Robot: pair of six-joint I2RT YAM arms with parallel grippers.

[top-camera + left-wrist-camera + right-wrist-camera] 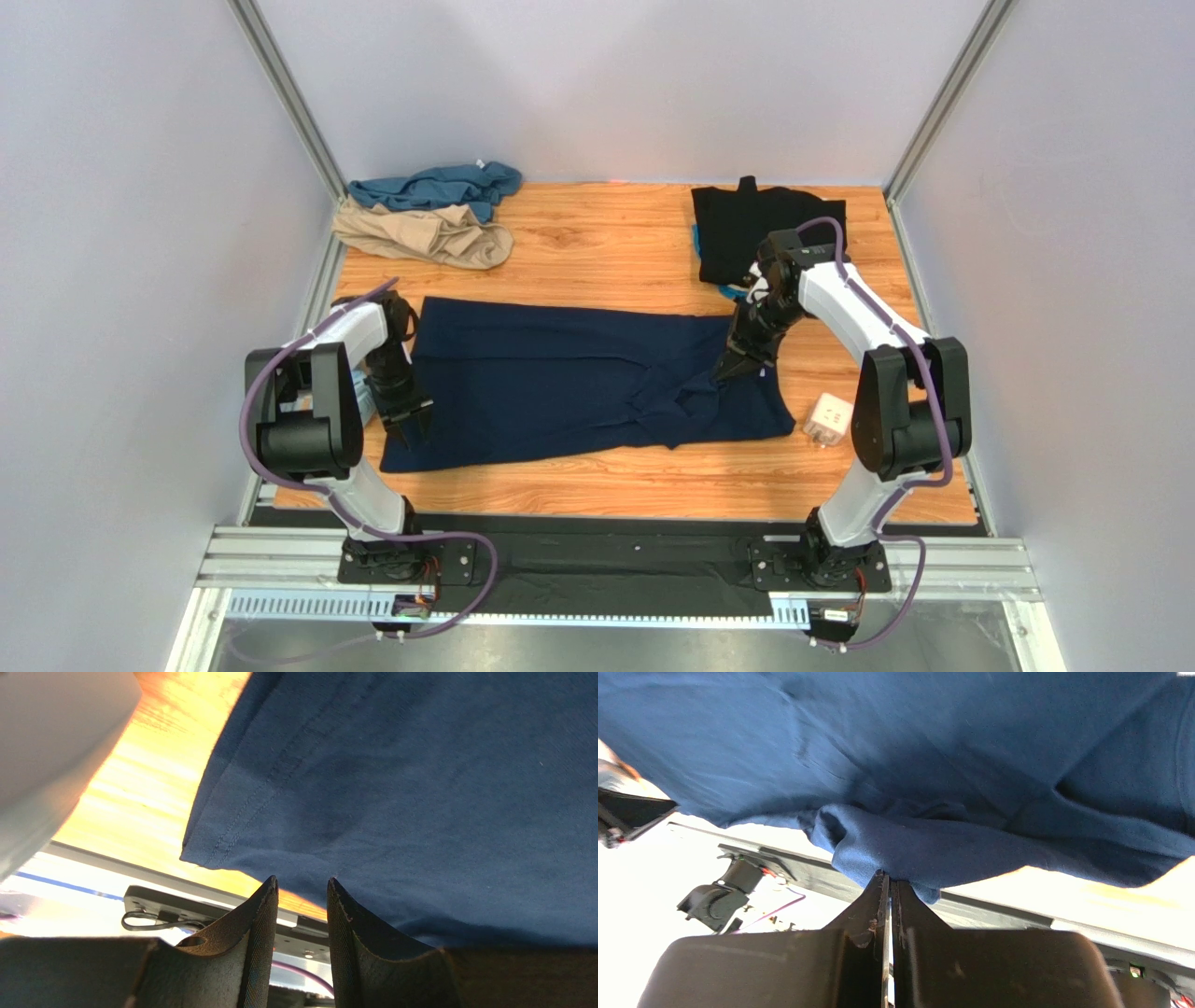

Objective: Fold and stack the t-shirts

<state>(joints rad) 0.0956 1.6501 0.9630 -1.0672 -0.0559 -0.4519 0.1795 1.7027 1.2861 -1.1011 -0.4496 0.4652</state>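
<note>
**Table** (603, 252): wood-grain top, walled on three sides. It bears every item below.

**Navy shirt** (561, 378): the largest piece, spread mostly flat and spanning the space between the two grippers. Its left end lies beneath and just ahead of the left gripper (302, 882). Its right end is rumpled into folds at the right gripper (889, 876). A double-stitched hem shows in the left wrist view.

**Black shirt** (737, 231): a flat folded pile just beyond the right gripper, by the far right corner. A teal sliver shows at its near edge, possibly cloth underneath, but the view is too poor to say.

**Teal shirt** (435, 186): a crumpled heap well beyond the left gripper, at the far left corner.

**Tan shirt** (428, 235): crumpled and touching the teal shirt on its near side. It lies between the teal shirt and the left gripper, apart from the navy shirt.

**Left gripper**: low over the near left corner of the navy shirt. The jaws stand a narrow gap apart with nothing between them, and the cloth lies just past the fingertips.

**Right gripper**: jaws pressed together, pinching a bunched fold of the navy shirt at their tips. Creases gather around the pinch.

**Cube** (829, 417): small and white, on the table to the outer side of the right gripper, just beside the navy shirt's right edge.
</note>
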